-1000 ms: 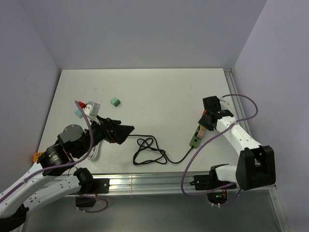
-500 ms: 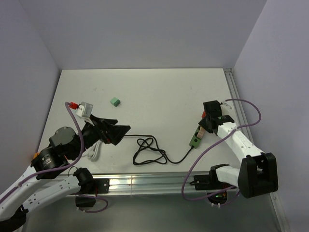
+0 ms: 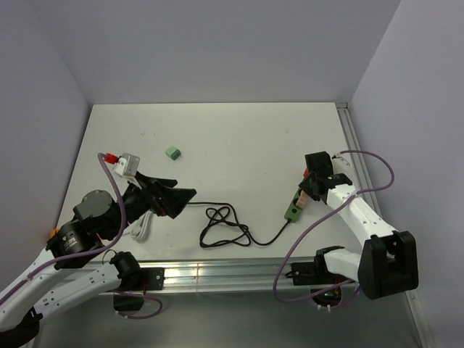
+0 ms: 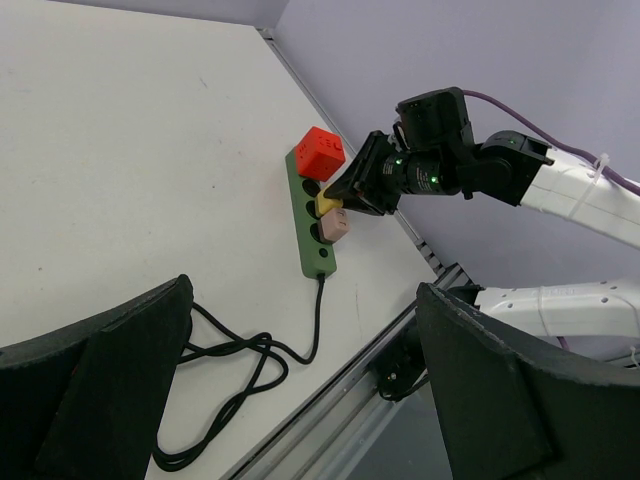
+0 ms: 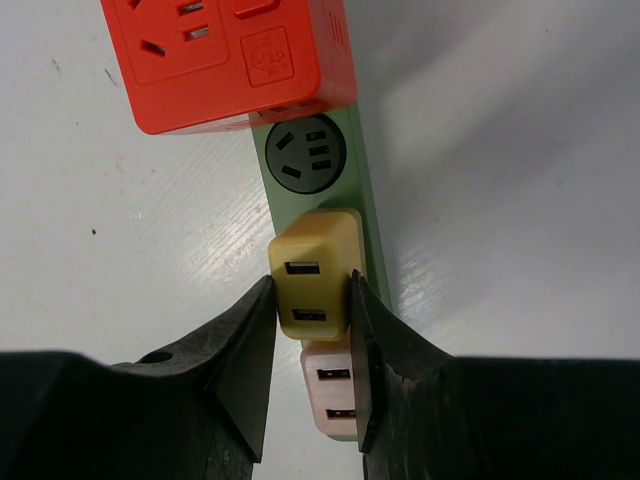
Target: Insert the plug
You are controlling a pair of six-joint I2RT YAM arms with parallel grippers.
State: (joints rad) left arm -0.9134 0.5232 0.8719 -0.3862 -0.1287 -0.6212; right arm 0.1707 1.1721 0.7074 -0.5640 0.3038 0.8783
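A green power strip [image 3: 293, 208] lies on the white table at the right, its black cord [image 3: 225, 226] coiled toward the middle. It carries a red cube adapter [image 5: 228, 55], one empty socket [image 5: 305, 160], a yellow plug [image 5: 312, 270] and a pink plug [image 5: 335, 395]. My right gripper [image 3: 308, 190] is shut on the yellow plug, a finger on each side, and the plug sits on the strip between the empty socket and the pink plug. My left gripper [image 3: 181, 197] is open and empty, held above the table at the left. Its wrist view shows the strip [image 4: 312, 250] and right gripper [image 4: 345, 195].
A small green block [image 3: 172, 152] lies at the back left. A white cable [image 3: 141, 225] lies under my left arm. An aluminium rail [image 3: 217, 274] runs along the near table edge. Walls close in the left, back and right sides.
My left arm has moved only a little. My right gripper has turned slightly at the strip with the yellow plug; hardly any motion in the last half second.
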